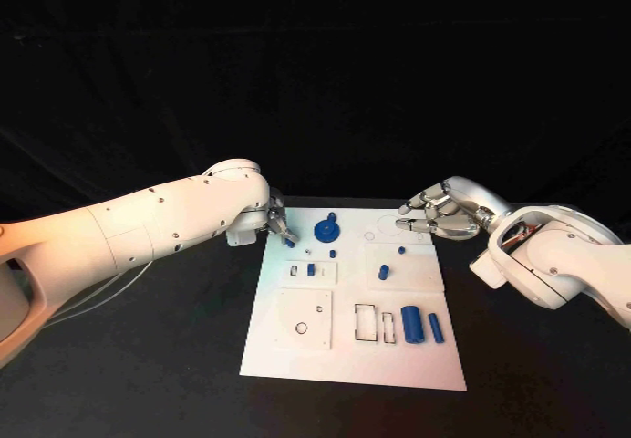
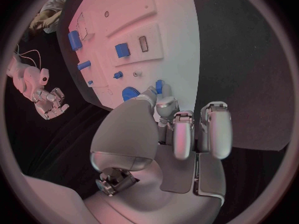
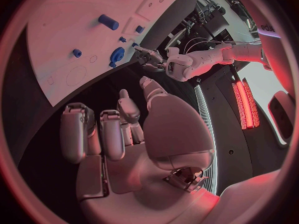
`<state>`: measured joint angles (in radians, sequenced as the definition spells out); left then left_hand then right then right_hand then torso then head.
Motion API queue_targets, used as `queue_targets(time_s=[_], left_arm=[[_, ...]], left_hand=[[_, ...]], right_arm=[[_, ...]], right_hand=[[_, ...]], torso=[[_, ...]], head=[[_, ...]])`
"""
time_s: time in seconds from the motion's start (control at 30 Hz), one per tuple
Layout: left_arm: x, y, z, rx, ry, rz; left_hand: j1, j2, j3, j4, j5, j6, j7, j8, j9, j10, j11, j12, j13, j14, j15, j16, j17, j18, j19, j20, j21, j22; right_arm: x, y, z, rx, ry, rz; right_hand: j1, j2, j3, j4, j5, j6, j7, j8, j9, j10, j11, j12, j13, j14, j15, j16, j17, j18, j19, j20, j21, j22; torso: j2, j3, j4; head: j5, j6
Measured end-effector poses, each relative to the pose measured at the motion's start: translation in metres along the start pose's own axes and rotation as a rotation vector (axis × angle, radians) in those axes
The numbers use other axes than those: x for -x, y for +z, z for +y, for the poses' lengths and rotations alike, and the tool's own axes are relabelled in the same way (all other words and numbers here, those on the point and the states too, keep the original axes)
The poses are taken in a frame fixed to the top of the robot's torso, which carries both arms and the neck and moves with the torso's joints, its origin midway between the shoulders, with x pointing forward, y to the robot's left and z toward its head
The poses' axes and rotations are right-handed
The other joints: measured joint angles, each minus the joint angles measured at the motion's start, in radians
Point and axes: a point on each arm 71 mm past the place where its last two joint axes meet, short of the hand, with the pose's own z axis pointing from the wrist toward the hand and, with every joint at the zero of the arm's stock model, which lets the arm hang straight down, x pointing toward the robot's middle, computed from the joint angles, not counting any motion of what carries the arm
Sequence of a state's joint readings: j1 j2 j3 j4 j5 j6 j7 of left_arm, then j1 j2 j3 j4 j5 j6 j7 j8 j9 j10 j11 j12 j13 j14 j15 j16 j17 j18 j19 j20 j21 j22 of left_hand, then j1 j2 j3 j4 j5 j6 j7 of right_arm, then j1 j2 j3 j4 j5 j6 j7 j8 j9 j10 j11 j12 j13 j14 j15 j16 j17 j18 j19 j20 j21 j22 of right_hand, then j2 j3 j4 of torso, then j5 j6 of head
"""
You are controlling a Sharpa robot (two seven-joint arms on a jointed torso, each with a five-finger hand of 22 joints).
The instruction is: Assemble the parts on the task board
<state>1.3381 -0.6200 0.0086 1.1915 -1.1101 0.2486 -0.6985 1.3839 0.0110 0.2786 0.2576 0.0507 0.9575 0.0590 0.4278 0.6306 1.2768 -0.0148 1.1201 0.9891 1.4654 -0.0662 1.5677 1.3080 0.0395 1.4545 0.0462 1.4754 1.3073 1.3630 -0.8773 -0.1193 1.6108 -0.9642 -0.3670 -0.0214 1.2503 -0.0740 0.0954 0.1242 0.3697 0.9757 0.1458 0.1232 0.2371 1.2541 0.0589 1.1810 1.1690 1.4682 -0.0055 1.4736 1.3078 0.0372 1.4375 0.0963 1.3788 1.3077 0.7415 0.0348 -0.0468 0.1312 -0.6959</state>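
Nearest the robot on the white task board (image 1: 353,365): two blue cylinders (image 1: 411,324) lying side by side at the right, the thicker on the left and the slimmer (image 1: 435,328) just beside it. Left of those, two narrow rectangular slots (image 1: 365,324) with dark outlines, and further left a square raised panel (image 1: 304,320) with a small round hole.

In the middle of the board: a small blue block (image 1: 310,269) standing in a smaller raised panel on the left, and a short blue peg (image 1: 383,271) standing upright on the right. Just beyond, a tiny blue stud (image 1: 334,253).

At the far end: a blue gear-like piece (image 1: 327,224) with a round head, resting on the board near its left corner. Immediately left of it, the left hand (image 1: 274,224), at the board's far left edge, fingertips pinching a small blue part (image 1: 288,241) held just over the board surface. From the left wrist view, that blue part (image 2: 159,87) sticking up past the fingertips (image 2: 166,104), the remaining fingers curled in close together, the gear-like piece (image 2: 130,93) just beside.

At the far right corner: the right hand (image 1: 434,217), hovering over the board's edge, holding nothing, fingers bent loosely and apart. From the right wrist view, the fingers (image 3: 112,133) separated with gaps between, nothing inside them, the board (image 3: 74,45) beyond them.
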Motion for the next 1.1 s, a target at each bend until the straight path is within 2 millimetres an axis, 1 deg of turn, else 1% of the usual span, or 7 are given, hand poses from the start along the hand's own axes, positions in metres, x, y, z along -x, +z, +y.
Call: queue_targets(time_s=[0.17,0.27,0.33,0.4,0.5,0.7,1.1], left_arm=[[-0.001,0.0,0.001,-0.001,-0.006,0.005],[-0.001,0.0,0.001,-0.004,-0.016,0.012],[-0.002,-0.001,0.002,-0.008,-0.026,0.018],[-0.003,-0.002,0.004,-0.014,-0.039,0.025],[-0.004,-0.005,0.006,-0.026,-0.065,0.037],[-0.008,-0.014,0.008,-0.064,-0.116,0.052],[-0.016,-0.029,0.013,-0.125,-0.18,0.049]], left_hand=[[0.032,-0.018,0.053,0.027,0.0,-0.004,0.004,-0.005,-0.001,-0.003,0.0,-0.005,-0.004,0.0,0.0,0.0,0.0,0.0,0.0,0.0,0.0,0.0],[0.049,-0.036,0.098,0.071,0.0,-0.007,0.007,0.004,0.002,-0.003,0.001,-0.011,-0.007,0.0,0.0,0.0,0.0,0.0,0.0,0.0,0.0,0.0],[0.03,-0.061,0.133,0.097,0.001,-0.007,0.007,0.021,0.014,-0.004,0.003,-0.011,-0.008,0.0,0.0,0.0,0.0,0.0,0.0,0.0,0.0,0.0],[-0.004,-0.095,0.206,0.076,0.001,-0.007,0.007,0.032,0.025,0.001,0.007,-0.011,-0.009,0.0,0.0,0.0,0.0,0.0,0.0,0.0,0.0,0.0],[-0.032,-0.122,0.261,0.056,0.001,-0.007,0.008,0.046,0.034,0.001,0.007,-0.014,-0.016,0.0,0.0,0.0,0.0,0.0,0.0,0.0,0.0,0.001],[-0.057,-0.147,0.303,0.033,0.001,-0.009,0.009,0.061,0.047,0.001,0.007,-0.025,-0.033,0.0,0.0,0.0,0.0,0.0,0.0,0.0,0.0,0.001],[-0.091,-0.181,0.346,-0.01,0.001,-0.001,0.002,0.079,0.059,0.026,-0.003,-0.013,-0.016,0.0,0.0,0.0,0.0,0.0,0.005,-0.005,0.012,0.001]], right_arm=[[0.0,0.0,0.0,0.0,0.0,0.0],[0.0,0.0,0.0,0.0,0.0,0.0],[0.0,0.0,0.0,0.0,0.0,0.0],[0.0,0.0,0.0,0.0,0.0,0.0],[0.0,0.0,0.0,-0.001,0.0,-0.001],[0.001,-0.001,-0.002,-0.004,-0.001,-0.003],[0.002,-0.002,-0.003,-0.007,-0.001,-0.005]], right_hand=[[0.0,0.0,0.0,0.0,0.0,0.0,0.0,0.0,0.0,0.0,0.0,0.0,0.0,0.0,0.0,0.0,0.0,0.0,0.0,0.0,0.0,0.0],[0.0,0.0,0.0,0.0,0.0,0.0,0.0,0.0,0.0,0.0,0.0,0.0,0.0,0.0,0.0,0.0,0.0,0.0,0.0,0.0,0.0,0.0],[0.0,0.0,0.0,0.0,0.0,0.0,0.0,0.0,0.0,0.0,0.0,0.0,0.0,0.0,0.0,0.0,0.0,0.0,0.0,0.0,0.0,0.0],[0.0,0.0,0.0,0.0,0.0,0.0,0.0,0.0,0.0,0.0,0.0,0.0,0.0,0.0,0.0,0.0,0.0,0.0,0.0,0.0,0.0,0.0],[0.0,0.0,0.0,0.0,0.0,0.0,0.0,0.0,0.0,0.0,0.0,0.0,0.0,0.0,0.0,0.0,0.0,0.0,0.0,0.0,0.0,0.0],[0.0,0.0,0.0,0.0,0.0,0.0,0.0,0.0,0.0,0.0,0.0,0.0,0.0,0.0,0.0,0.0,0.0,0.0,0.0,0.0,0.0,0.0],[-0.004,0.004,-0.003,0.003,0.0,0.0,0.0,0.0,0.0,0.0,0.0,0.0,0.0,0.0,0.0,0.0,0.0,0.0,0.0,0.0,0.0,0.0]], torso=[[0.0,0.0005,-0.0004],[0.0,0.0005,-0.0004],[-0.001,0.0005,-0.0004],[-0.001,0.0005,0.0002],[-0.001,0.0005,0.0015],[-0.001,0.0008,0.0037],[-0.001,0.0007,0.0046]], head=[[0.001,0.002],[0.001,0.002],[0.001,0.002],[0.002,0.003],[0.002,0.003],[0.005,0.004],[0.012,0.001]])
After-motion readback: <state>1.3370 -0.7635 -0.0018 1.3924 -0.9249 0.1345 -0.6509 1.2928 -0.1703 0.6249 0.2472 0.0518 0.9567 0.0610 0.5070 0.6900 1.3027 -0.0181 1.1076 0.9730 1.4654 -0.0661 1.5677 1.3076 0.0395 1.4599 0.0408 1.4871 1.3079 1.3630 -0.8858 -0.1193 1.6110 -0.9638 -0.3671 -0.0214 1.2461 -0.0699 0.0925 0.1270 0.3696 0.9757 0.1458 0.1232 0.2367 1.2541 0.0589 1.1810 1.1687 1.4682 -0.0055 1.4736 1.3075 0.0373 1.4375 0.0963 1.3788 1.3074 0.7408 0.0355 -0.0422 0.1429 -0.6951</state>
